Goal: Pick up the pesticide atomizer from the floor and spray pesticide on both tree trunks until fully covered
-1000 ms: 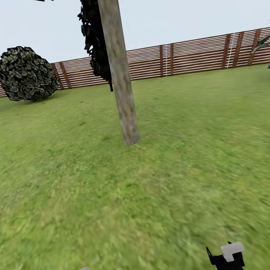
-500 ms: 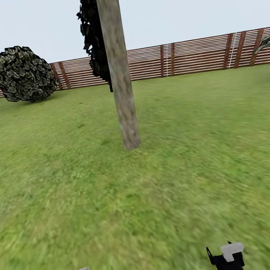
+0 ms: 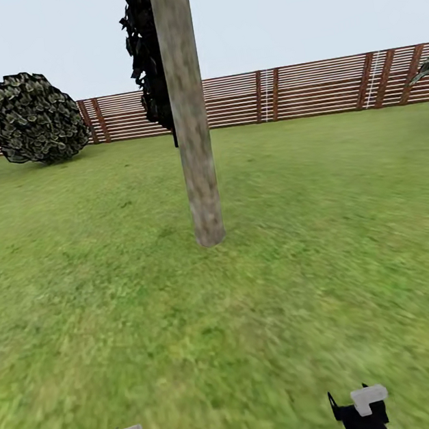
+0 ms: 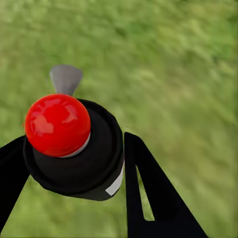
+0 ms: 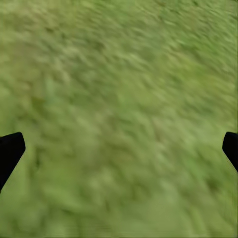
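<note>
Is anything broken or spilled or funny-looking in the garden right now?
Nothing looks broken or spilled. The tree trunk stands straight on the grass, the fence is whole, and the round bush sits by it. The left gripper holds the atomizer, and no spray shows.

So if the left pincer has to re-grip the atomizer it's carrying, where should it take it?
Probably where it is held now: the black round body below the red knob, fingers closing from opposite sides. The body is broad and cylindrical; the knob is rounded and the grey nozzle thin, so both look poorer holds.
</note>
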Robot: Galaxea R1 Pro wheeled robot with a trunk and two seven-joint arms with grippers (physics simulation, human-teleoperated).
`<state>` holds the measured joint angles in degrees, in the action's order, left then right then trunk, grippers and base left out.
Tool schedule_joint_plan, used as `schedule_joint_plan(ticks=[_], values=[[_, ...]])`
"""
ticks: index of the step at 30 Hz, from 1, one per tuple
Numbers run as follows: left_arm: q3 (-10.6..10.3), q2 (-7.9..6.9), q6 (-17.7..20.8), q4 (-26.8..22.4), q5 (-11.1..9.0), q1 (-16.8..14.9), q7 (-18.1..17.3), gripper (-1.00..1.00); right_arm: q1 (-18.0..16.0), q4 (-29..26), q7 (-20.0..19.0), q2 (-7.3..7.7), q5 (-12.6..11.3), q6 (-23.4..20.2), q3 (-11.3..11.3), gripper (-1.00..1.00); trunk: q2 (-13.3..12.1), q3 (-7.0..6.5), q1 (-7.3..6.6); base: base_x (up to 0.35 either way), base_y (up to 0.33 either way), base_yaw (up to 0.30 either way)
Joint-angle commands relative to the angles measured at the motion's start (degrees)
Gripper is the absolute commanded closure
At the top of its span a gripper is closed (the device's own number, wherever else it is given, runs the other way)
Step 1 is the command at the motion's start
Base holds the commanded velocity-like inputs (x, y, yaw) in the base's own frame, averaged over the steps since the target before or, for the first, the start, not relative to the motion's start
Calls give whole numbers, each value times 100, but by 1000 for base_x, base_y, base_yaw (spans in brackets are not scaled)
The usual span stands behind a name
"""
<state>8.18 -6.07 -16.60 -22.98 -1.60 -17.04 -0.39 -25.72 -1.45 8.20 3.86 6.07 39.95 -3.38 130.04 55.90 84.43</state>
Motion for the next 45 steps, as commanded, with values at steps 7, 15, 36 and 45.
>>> schedule_joint_plan(ticks=[7, 15, 36, 45], values=[[7, 1, -18, 4, -16, -4, -5, 100, -5, 4, 60, 1, 52, 4, -30, -100, 2, 5, 2, 340, 0, 0], [6, 1, -20, 4, -16, -4, -5, 100, -5, 4, 59, 1, 52, 4, -31, -100, 2, 5, 2, 340, 0, 0], [7, 1, -27, 4, -16, -6, -4, 100, -3, 4, 58, 1, 52, 5, -31, -100, 2, 5, 2, 340, 0, 0], [8, -35, -21, 4, -29, -6, -22, 100, -3, -3, 76, 1, 42, 5, -23, -100, 2, 5, 2, 340, 0, 0]])
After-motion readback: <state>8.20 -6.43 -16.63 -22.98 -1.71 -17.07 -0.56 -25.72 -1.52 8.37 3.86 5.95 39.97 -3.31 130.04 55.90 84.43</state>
